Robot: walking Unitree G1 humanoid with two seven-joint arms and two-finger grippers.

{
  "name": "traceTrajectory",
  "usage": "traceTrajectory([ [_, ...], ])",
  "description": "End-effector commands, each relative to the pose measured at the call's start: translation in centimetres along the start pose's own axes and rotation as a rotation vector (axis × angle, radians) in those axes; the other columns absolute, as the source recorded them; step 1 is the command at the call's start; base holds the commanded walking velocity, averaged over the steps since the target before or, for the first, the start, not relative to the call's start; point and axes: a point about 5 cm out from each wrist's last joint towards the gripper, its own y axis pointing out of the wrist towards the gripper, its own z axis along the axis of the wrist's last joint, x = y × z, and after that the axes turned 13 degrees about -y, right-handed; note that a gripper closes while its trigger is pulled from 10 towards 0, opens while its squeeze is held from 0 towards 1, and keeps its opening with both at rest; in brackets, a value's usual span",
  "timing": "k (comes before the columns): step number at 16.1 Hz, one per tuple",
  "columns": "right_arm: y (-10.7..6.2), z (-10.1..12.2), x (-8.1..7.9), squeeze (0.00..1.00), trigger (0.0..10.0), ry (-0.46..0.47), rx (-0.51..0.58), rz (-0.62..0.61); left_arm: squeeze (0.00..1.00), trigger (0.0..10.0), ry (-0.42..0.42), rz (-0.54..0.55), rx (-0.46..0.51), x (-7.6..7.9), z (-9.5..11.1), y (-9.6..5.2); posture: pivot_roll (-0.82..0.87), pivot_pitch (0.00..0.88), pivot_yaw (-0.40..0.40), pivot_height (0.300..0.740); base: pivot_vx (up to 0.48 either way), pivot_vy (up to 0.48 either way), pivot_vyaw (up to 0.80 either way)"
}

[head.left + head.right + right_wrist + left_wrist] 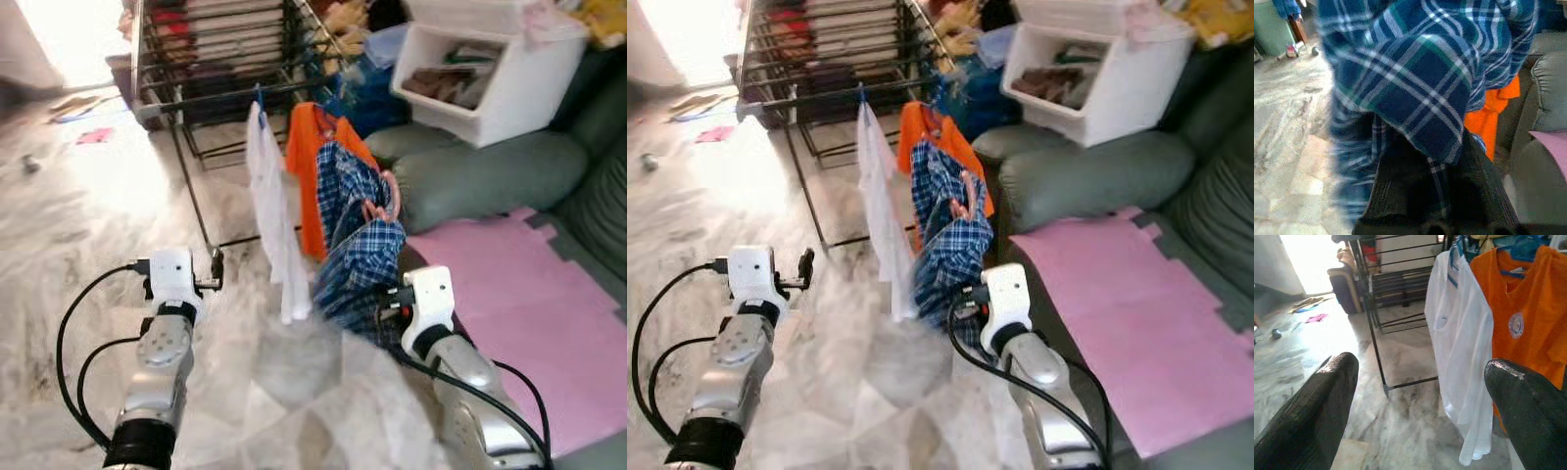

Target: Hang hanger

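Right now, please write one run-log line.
right gripper: shut on plaid shirt | left gripper: open, idle | rack: white shirt, orange shirt hung

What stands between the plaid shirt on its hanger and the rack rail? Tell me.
The orange shirt already hangs on the rack rail, directly behind the plaid shirt held up by the right gripper, with the white shirt beside it. Both crowd that stretch of rail. The left gripper is open and apart.

Right gripper [1435,196] fingers largely hidden beneath the blue plaid shirt [1415,78]; grip apparently closed. Shirt's lower left edge blurred. Pink hanger [384,201] mostly buried in cloth, centre frame.
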Motion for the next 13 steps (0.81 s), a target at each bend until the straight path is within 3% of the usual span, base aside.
traceTrajectory([
  [1,0.10,0.93,-0.26,0.00,10.0,0.006,0.039,0.004,0.00,10.0,0.009,0.007,-0.002,-0.14,0.25,0.13,-0.07,0.008,0.047,0.740,0.000,0.341,0.00],
  [13,0.26,0.85,-0.55,0.00,10.0,0.008,0.032,0.019,0.00,10.0,0.018,0.026,-0.021,-0.13,0.42,0.40,-0.07,0.002,0.049,0.740,0.000,0.430,0.00],
])
